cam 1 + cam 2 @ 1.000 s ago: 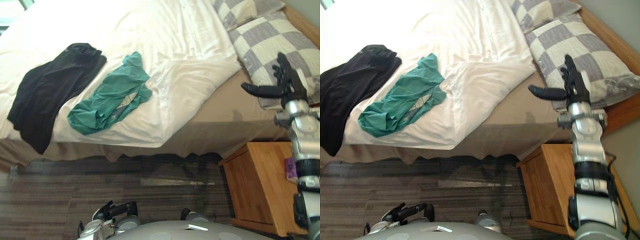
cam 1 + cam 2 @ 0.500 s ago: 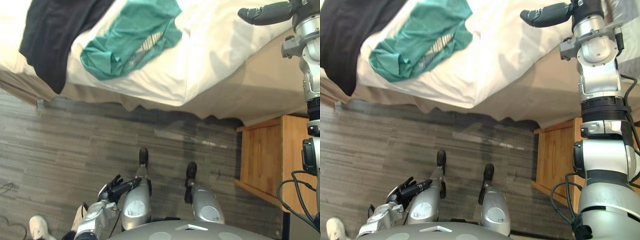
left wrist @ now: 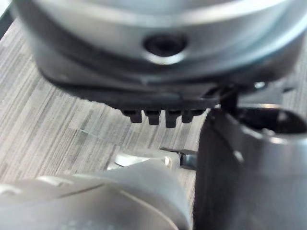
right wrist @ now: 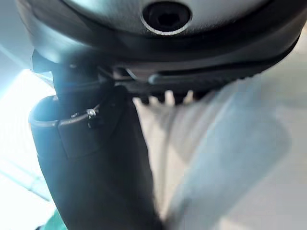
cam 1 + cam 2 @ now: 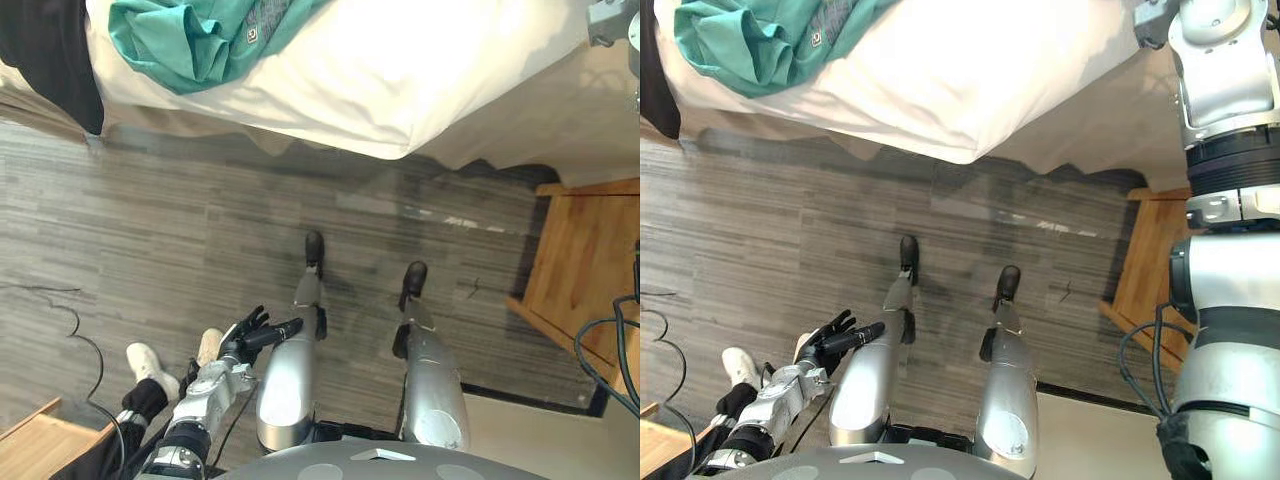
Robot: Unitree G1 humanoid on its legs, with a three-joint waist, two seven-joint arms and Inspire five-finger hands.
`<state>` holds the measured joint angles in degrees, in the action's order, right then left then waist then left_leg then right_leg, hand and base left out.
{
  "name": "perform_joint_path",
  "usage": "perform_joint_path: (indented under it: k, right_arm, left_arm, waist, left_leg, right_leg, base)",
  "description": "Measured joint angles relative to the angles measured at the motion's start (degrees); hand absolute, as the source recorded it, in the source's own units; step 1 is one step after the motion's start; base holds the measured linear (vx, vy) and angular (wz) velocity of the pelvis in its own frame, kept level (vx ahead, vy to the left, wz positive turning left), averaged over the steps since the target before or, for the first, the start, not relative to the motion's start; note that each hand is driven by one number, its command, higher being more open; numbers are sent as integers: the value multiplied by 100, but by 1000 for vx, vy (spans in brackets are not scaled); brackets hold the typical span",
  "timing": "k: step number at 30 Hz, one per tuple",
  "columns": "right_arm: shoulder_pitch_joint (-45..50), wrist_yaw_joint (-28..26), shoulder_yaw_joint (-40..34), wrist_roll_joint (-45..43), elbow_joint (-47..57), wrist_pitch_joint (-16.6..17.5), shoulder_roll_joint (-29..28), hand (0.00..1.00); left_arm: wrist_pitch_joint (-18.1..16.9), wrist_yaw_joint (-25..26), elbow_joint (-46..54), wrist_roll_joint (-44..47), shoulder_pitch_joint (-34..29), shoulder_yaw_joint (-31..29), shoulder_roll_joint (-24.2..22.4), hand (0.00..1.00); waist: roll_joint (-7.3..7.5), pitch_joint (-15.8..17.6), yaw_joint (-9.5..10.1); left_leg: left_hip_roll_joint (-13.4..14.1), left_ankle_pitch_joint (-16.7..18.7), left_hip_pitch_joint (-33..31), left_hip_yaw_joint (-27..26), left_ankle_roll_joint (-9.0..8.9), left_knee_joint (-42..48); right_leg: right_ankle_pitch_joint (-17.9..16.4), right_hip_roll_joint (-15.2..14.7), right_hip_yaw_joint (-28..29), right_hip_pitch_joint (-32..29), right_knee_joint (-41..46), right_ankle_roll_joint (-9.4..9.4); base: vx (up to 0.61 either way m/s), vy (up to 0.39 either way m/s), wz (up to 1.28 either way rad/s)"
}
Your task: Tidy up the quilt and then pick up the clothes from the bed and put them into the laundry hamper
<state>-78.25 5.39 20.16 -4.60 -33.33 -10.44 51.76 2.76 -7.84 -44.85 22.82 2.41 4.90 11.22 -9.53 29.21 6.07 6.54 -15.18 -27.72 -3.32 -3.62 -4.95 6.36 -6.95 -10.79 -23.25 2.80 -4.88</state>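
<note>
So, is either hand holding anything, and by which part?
Nothing is held. The left hand hangs open above the grey wood-look floor; the right hand is open near the white quilt.

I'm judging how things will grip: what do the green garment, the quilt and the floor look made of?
Green garment: soft knit fabric, matte, going by its limp crumpled folds. Quilt: white woven cloth, likely cotton, smooth with a padded edge. Floor: grey wood-look planks, laminate or vinyl perhaps, with a faint sheen.
</note>
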Motion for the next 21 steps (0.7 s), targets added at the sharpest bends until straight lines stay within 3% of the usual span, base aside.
perform_joint_path:
  k: [2, 3, 11, 21]
  right_arm:
    - [-143, 21, 148, 94, 2, -107, 4, 100]
    - [-228, 9, 240, 203, 27, -189, 36, 0]
    - [-407, -543, 434, 662, -27, -431, 475, 0]
    - [141, -692, 287, 231, -863, 464, 470, 0]
  left_arm:
    - [-9, -48, 4, 158, 2, 118, 31, 100]
    - [-11, -97, 5, 237, 16, 213, 63, 100]
    - [-6, -96, 37, 457, 70, 485, 100, 100]
    - [78, -248, 48, 321, -58, 463, 70, 100]
  waist:
    - [-40, -1, 13]
    - [-89, 1, 23]
    - [-157, -32, 148]
    - [-160, -36, 132]
  left_leg:
    - [1, -15, -61, -1, -2, -1]
    - [7, -20, -105, 8, -3, -2]
    - [9, -2, -188, -18, -28, 1]
    - [16, 70, 514, -154, -74, -1]
  right_leg:
    - [22, 0, 2, -73, -4, 3]
    - [31, 8, -7, -112, -9, 2]
    - [172, 8, 9, -143, -200, -21]
    - [150, 10, 49, 515, -334, 10]
  base:
    - [0, 0, 0]
    - [0, 0, 0]
    - [-1, 1, -2]
    - [-1, -13, -3]
